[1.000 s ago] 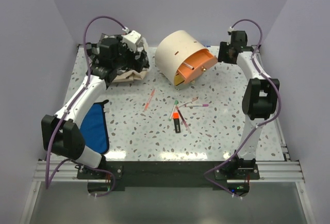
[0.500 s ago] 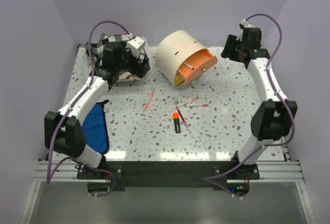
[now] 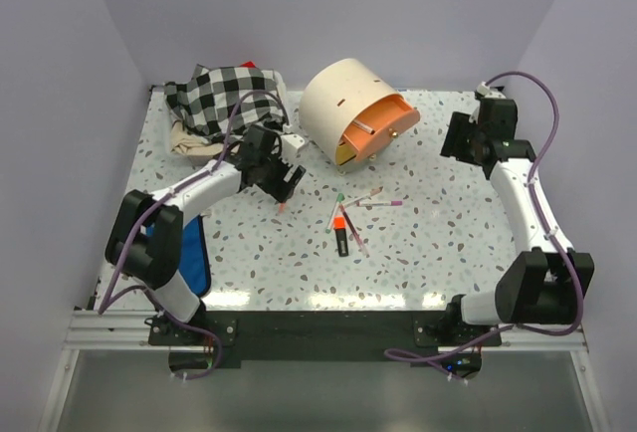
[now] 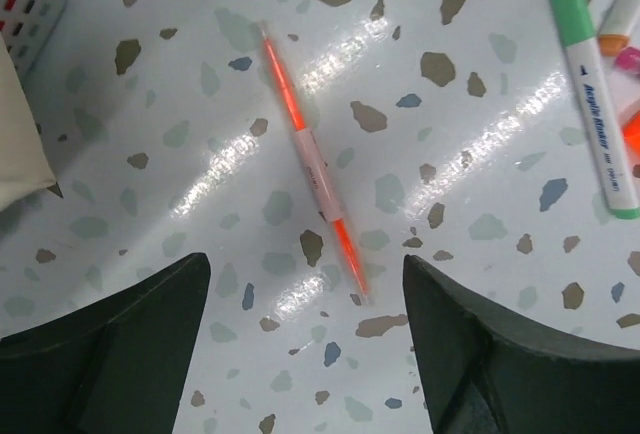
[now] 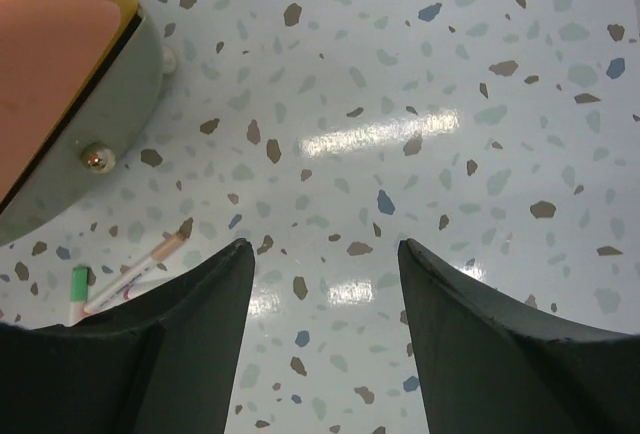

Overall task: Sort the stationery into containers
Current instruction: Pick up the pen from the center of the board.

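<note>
Skew threatened: left claw [image 4: 303, 279], spread apart above the slanted pink pen [image 4: 310, 159], could probably flick it aside.

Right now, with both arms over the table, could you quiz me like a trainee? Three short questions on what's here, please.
1. True or false: the orange drawer of the cream cabinet stands pulled out.
2. What lies on the table below the gap of the left end effector? A) a pink-orange pen B) a pair of scissors C) a stapler
3. Fill in: the right end effector is open and holds ____.
Key: 1 true; 2 A; 3 nothing.
</note>
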Motion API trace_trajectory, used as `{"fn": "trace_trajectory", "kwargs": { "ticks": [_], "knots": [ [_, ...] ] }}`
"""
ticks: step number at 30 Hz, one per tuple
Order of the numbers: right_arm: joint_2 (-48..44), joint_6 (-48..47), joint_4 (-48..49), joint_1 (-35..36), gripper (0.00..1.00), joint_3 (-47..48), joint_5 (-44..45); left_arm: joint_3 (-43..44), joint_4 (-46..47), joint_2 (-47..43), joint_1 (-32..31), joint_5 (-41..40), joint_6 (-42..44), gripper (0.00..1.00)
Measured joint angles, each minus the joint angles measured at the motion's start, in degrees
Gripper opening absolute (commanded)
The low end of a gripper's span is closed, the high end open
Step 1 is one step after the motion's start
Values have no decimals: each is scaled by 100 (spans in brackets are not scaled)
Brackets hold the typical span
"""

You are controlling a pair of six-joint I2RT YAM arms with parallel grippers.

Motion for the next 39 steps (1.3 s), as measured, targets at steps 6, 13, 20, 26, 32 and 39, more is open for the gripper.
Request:
{"fn": "trace_trajectory", "kwargs": {
  "ticks": [6,13,20,26,32,39],
  "knots": [
    [-350,-68,-87,0,64,-122,-2,-162,227,264,22,-352,-120,70],
    [-358,-173,-105,0,64,-192,-2,-170,470,713,22,-398,-227,67],
    [-334,-203,-125,0,64,-232,-7,-166,592,942,2,-409,-376,40],
    [-216,-214,-125,0,63,-232,-7,-120,688,1019,-68,-308,-382,0],
    [-157,-232,-122,-7,63,-232,-7,-111,621,999,-66,11,-299,0],
    [-155,-348,-85,-9,63,-232,7,-291,-608,-262,-103,879,310,0]
  ]
}}
